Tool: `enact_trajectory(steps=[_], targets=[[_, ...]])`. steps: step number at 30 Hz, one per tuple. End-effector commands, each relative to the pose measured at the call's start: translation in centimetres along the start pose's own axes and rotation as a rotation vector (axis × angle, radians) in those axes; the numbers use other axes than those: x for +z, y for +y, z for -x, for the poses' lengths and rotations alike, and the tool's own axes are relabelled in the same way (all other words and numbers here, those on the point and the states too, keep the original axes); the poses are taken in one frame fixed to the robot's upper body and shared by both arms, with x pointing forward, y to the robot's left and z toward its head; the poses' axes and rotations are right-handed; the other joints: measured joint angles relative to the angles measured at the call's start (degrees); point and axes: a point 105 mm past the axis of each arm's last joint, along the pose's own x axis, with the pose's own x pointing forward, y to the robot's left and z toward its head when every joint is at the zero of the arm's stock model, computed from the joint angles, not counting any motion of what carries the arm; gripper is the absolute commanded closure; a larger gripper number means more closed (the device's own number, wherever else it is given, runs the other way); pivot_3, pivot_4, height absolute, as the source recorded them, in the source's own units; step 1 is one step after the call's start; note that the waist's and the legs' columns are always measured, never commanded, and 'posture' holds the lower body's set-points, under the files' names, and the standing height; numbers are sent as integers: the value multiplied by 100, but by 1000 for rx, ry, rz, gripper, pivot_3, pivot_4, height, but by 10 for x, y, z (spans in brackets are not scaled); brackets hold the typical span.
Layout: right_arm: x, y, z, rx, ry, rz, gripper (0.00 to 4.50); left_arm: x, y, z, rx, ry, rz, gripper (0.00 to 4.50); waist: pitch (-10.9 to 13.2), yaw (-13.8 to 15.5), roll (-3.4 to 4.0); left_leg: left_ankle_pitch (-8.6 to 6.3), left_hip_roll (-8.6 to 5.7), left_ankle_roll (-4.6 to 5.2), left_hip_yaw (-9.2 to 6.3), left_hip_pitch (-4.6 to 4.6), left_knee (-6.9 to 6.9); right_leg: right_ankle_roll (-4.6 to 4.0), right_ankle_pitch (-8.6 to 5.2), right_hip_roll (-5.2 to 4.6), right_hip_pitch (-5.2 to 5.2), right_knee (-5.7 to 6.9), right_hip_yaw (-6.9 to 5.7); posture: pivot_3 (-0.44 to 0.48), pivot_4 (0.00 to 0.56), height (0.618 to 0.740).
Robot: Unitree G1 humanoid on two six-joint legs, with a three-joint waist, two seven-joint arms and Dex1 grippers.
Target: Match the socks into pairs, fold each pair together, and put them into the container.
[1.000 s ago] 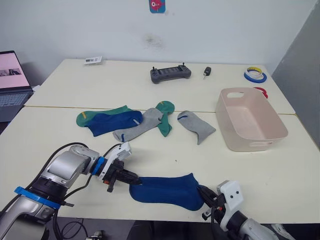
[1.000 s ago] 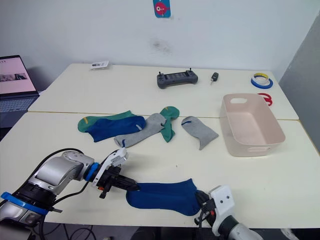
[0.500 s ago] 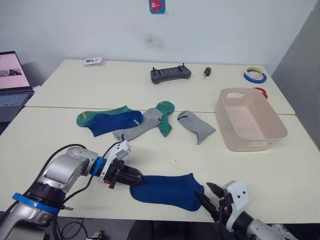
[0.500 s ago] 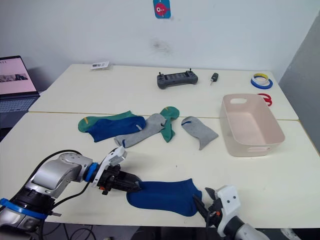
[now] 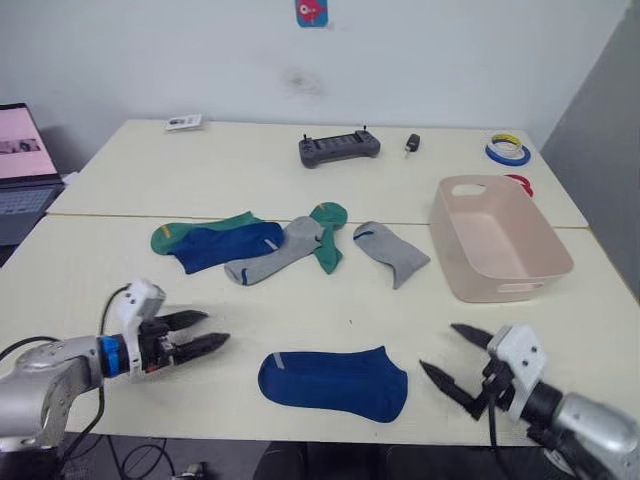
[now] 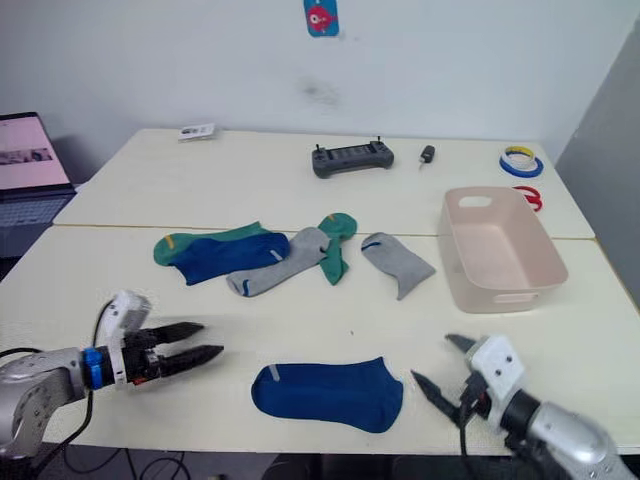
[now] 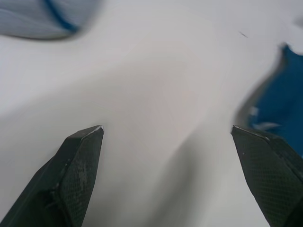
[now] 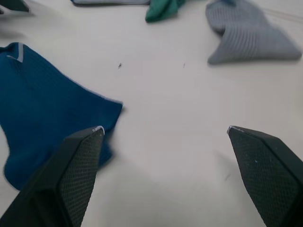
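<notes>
- Head views: on the cream table [image 5: 300, 180] lie six soft ankle socks. One royal blue sock [image 5: 333, 383] lies flat and alone at the near edge. Further back sits a cluster: a second royal blue sock [image 5: 228, 244] overlapping a green sock with a yellow stripe [image 5: 190, 234], a grey sock [image 5: 276, 253] crossing another green sock [image 5: 328, 235], and a separate grey sock with a blue mark [image 5: 391, 252].
- The pale pink rectangular plastic tub [image 5: 498, 240] stands empty at the right, close beside the separate grey sock.
- At the far side: a dark grey handheld controller [image 5: 340, 148], a small black key fob [image 5: 413, 143], rolls of tape [image 5: 508, 150] and a white card [image 5: 185, 121]. A laptop [image 5: 22, 170] stands off to the left.
- The left gripper [image 5: 203, 331] hovers left of the near blue sock, fingers parted, holding nothing. The right gripper [image 5: 462, 355] hovers right of it, spread wide, also empty. Nothing lies between either gripper and that sock.
- Left wrist view: fingers [image 7: 78, 170] apart over bare table; blue sock edge to one side, a grey sock corner beyond.
- Right wrist view: fingers [image 8: 80, 165] wide apart; the blue sock's end lies just beside one finger, not touching.
</notes>
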Motion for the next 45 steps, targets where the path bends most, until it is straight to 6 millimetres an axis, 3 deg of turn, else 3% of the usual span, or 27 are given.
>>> enact_trajectory(steps=[1, 6, 11, 20, 25, 29, 33, 36, 45], targets=[[14, -16, 1, 54, -13, 66, 0, 8, 14, 25, 185, -105, -43, 14, 1, 10, -8, 0, -3, 0, -2, -2, 0, 0, 0, -3, 1, -1, -3, 0, 150, 740], [35, -31, -3, 121, -28, 145, 0, -15, 31, 58, 400, -154, 10, 14, 7, 13, -21, 0, -3, 0, 0, -2, 0, -3, 2, -6, 1, -5, -2, 0, 150, 740], [45, -31, -12, 163, -48, 180, 0, -11, 37, 58, 468, -218, 62, 14, 7, 27, -24, 0, -5, 0, -7, -1, 4, -3, 2, -6, 9, -4, -10, 0, 150, 740], [78, -21, -29, 255, -62, 278, 0, 33, 52, 13, 435, -376, 313, 14, 8, 10, -26, 0, -5, -1, -13, -2, 11, -2, 3, -4, 9, 3, -18, 0, 150, 740], [79, -22, -35, 255, -35, 318, 0, 44, 82, -13, 518, -394, 389, 14, 9, 13, -30, 0, -7, -1, -19, -6, 19, -2, 3, -2, 11, 2, -23, 0, 150, 740], [80, -19, -38, 265, -38, 322, 0, 54, 85, -41, 466, -359, 384, 14, 10, 12, -32, 1, -9, -2, -14, -11, 27, -2, 4, -5, 7, 2, -23, 0, 150, 740], [81, -17, -38, 267, -46, 319, 0, 59, 94, -53, 491, -347, 404, 14, 10, 13, -32, 1, -10, -2, -13, -11, 28, -2, 4, -5, 7, 4, -24, 0, 150, 740], [80, -16, -38, 266, -44, 317, 0, 60, 96, -59, 487, -333, 401, 600, 10, 3, -32, 1, -9, -3, -11, -11, 28, -1, 4, -4, 5, 4, -25, 0, 150, 740], [78, -14, -38, 262, -48, 311, 0, 63, 96, -54, 473, -384, 395, 3446, 10, 2, -32, 2, -8, -4, -11, -12, 29, -1, 5, -6, 4, 5, -24, 0, 150, 740]])
